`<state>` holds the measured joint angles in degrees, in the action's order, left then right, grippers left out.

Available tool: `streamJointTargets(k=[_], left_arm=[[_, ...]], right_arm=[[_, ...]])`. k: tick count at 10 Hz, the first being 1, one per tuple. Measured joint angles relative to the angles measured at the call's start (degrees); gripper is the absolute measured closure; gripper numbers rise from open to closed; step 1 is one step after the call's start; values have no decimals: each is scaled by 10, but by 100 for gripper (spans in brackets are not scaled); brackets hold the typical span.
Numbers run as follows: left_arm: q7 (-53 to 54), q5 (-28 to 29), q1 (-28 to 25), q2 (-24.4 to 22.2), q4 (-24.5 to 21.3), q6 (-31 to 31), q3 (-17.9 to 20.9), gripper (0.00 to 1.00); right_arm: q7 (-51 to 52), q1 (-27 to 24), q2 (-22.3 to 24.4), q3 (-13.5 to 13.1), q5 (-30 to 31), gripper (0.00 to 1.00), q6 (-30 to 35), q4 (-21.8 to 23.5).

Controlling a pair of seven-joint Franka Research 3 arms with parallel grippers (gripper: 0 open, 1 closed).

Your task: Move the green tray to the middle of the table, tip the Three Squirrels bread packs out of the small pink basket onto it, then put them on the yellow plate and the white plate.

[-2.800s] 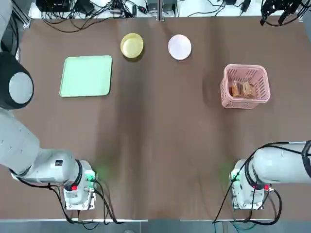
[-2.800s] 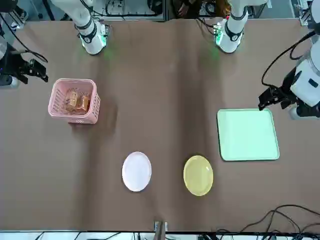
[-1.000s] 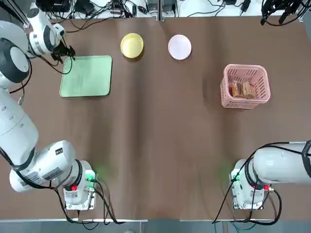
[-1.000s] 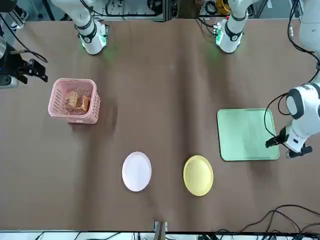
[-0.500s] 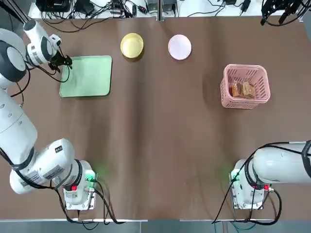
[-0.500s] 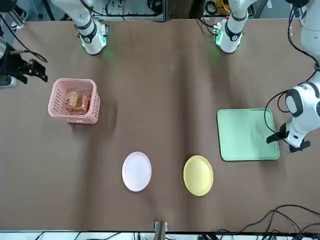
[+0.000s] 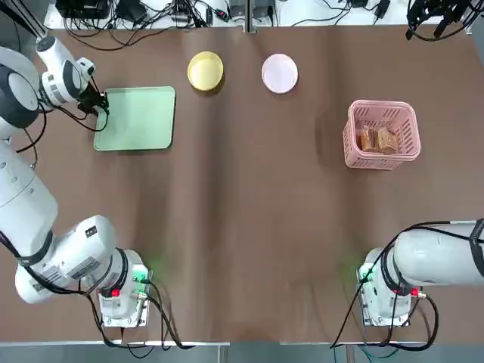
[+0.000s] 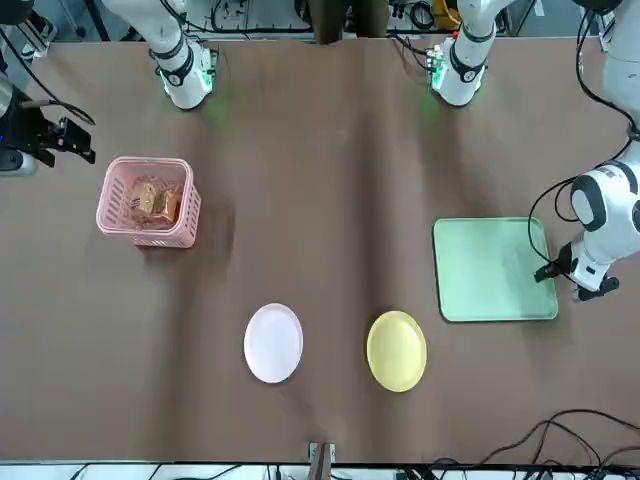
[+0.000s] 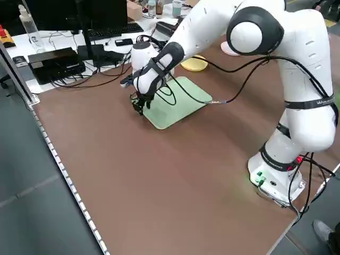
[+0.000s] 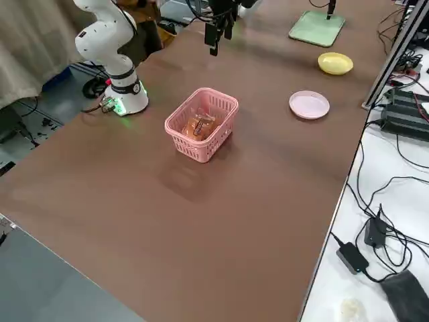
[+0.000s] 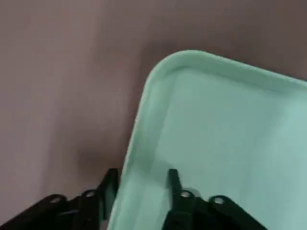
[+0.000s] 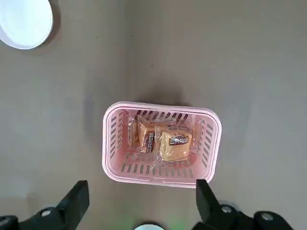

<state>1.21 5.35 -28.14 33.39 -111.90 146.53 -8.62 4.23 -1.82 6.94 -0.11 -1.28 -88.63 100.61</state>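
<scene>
The green tray (image 7: 136, 117) lies flat at the table's far left. My left gripper (image 7: 100, 106) is low at its left edge. In the left wrist view one of its fingers (image 11: 110, 179) is outside the rim and the other inside, closing on the green tray (image 11: 230, 143). The small pink basket (image 7: 352, 144) stands at the right, with the bread packs (image 7: 376, 139) inside. The yellow plate (image 7: 205, 72) and the white plate (image 7: 279, 73) sit side by side at the far edge. My right gripper (image 12: 142, 211) hangs open, high above the small pink basket (image 12: 112, 143).
Cables and electronics (image 7: 136, 11) run along the bench beyond the table's far edge. Both arm bases (image 7: 121, 299) stand at the near edge. The dark brown table (image 7: 249, 212) stretches bare between the tray and the basket.
My left gripper came down along the tray's left edge and its fingers narrowed onto the rim. The tray shifted slightly to the right. The right arm stayed still.
</scene>
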Motion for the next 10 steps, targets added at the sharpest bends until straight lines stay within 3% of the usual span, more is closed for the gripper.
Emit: streamJointTargets(k=[2, 6, 10], left_arm=[[4, 2, -2, -1, 0, 1, -1, 86], [45, 3, 0, -12, -26, -1, -52, 91], [71, 3, 0, -99, -165, 0, -85, 92]], right_arm=[[0, 0, 0, 0, 0, 1, 1, 0], [0, 0, 0, -1, 0, 1, 3, 0], [0, 0, 0, -2, 0, 1, 6, 0]])
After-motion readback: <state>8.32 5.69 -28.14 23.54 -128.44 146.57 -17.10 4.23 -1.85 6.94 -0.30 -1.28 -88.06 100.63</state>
